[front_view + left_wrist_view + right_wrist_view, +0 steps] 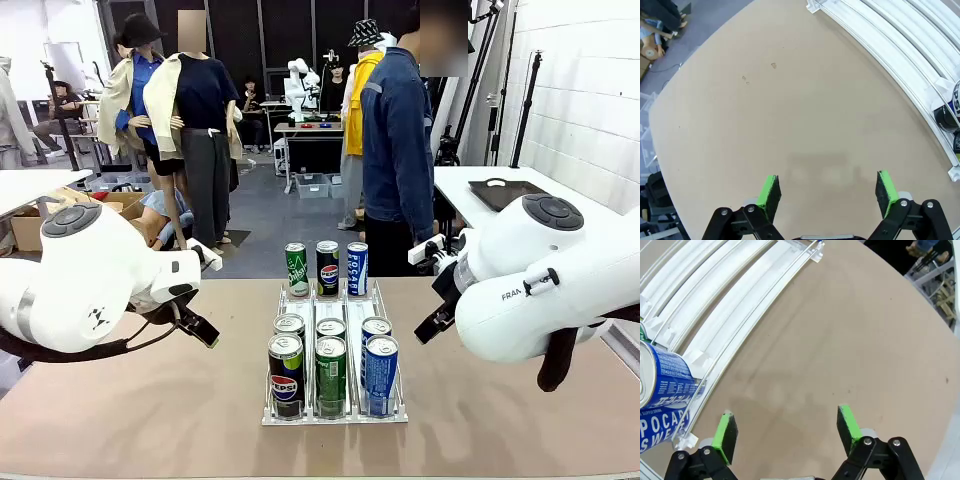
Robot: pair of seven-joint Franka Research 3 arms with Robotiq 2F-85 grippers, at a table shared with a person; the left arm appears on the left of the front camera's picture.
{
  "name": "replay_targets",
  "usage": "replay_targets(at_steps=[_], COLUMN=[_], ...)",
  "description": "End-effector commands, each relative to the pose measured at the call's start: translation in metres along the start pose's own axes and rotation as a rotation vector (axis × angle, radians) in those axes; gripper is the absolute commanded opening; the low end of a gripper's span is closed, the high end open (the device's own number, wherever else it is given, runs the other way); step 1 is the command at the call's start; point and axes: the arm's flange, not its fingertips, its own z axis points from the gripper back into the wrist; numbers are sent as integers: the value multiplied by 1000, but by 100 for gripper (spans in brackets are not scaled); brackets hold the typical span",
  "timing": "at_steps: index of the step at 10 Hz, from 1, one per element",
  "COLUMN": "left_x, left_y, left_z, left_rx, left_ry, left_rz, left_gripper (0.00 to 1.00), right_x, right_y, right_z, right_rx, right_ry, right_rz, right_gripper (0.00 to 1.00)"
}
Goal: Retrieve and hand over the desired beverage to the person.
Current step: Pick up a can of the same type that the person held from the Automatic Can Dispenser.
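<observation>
A clear rack (390, 400) in the middle of the table holds several beverage cans in three lanes. At its front stand a black Pepsi can (286, 375), a green can (331, 374) and a blue Pocari Sweat can (381, 373). The person (397, 150) in a denim jacket stands at the far side, turned sideways. My left gripper (200, 330) hovers left of the rack; in its wrist view the left gripper (828, 190) is open over bare table. My right gripper (430, 325) hangs right of the rack, and the right gripper (787, 427) is open and empty beside the Pocari can (662, 385).
The rack's white rails (900, 55) run along the upper right of the left wrist view, and the rails (740, 295) cross the upper left of the right wrist view. Bare tan tabletop (150, 410) lies on both sides of the rack. A white table (470, 185) stands behind the person.
</observation>
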Motion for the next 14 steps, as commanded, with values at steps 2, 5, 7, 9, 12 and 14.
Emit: replay_targets(at_steps=[2,5,7,9,12,14], left_x=[0,0,0,0,0,0], left_y=[0,0,0,0,0,0], left_z=[0,0,0,0,0,0], left_rx=[0,0,0,0,0,0], left_ry=[0,0,0,0,0,0], left_rz=[0,0,0,0,0,0], left_gripper=[100,100,100,100,100,100], right_x=[0,0,0,0,0,0], right_y=[0,0,0,0,0,0], right_z=[0,0,0,0,0,0], right_rx=[0,0,0,0,0,0], right_ry=[0,0,0,0,0,0], right_rz=[0,0,0,0,0,0], right_gripper=[100,100,100,100,100,100])
